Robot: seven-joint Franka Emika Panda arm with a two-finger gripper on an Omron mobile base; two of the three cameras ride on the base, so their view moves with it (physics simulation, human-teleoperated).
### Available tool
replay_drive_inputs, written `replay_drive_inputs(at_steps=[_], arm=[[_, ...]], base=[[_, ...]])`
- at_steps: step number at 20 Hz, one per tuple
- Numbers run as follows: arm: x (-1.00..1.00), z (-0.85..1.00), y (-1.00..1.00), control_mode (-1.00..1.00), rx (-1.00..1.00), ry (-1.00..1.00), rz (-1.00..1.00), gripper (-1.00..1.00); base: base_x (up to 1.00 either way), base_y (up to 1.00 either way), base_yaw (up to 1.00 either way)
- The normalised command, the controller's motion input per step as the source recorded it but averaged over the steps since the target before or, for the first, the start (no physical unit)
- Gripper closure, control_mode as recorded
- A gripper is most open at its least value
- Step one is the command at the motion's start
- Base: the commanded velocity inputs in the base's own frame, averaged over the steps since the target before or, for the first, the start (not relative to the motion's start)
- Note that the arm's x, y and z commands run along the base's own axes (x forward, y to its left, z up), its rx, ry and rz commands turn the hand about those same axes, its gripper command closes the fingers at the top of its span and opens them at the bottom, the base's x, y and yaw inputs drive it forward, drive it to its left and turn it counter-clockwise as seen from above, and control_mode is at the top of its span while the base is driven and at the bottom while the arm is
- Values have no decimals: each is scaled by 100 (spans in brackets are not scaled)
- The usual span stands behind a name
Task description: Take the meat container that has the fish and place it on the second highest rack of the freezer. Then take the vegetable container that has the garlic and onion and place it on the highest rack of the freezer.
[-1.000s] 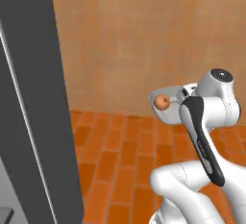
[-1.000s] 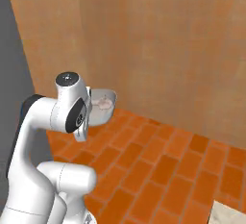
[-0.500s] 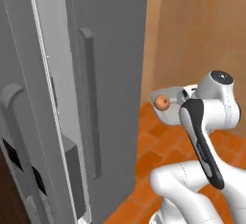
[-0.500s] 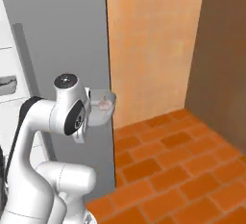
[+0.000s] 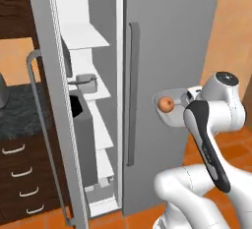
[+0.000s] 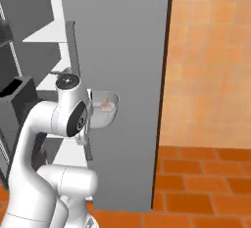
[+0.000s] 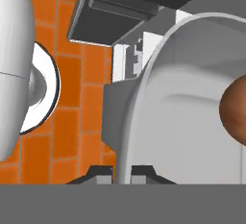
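My gripper (image 7: 123,172) is shut on the rim of the vegetable container (image 7: 158,98), a shallow see-through greyish tray held level in front of the arm. The orange-brown onion (image 5: 166,104) lies in the tray (image 5: 172,106); the pale garlic (image 6: 108,106) lies in it in the right base view, where the tray (image 6: 112,115) hangs before the grey door. The freezer (image 5: 101,7) stands open at the left, with white shelves. A grey tray, the meat container (image 5: 85,80), sits on the second highest rack (image 5: 98,93); its fish is too small to make out. The top shelf (image 5: 84,36) is bare.
The freezer's open door (image 5: 51,100) with a long handle and a dark grey bin (image 5: 83,134) stands left of the shelves. The closed grey door (image 5: 167,46) faces the held tray. Dark wooden drawers (image 5: 19,164) and a dark counter lie far left. Brick floor (image 6: 201,183) spreads to the right.
The whole picture has swung round with the base: a plain wall and floor gave way to the open freezer. The arm and held tray keep the same pose in front of the cameras.
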Motion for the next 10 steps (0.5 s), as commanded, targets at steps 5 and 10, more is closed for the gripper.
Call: replay_drive_inputs(at_steps=[5,10], arm=[[0,0,0,100,0,0,0,100],[0,0,0,100,0,0,0,100]], base=[[0,-11,79],[0,-1,74]])
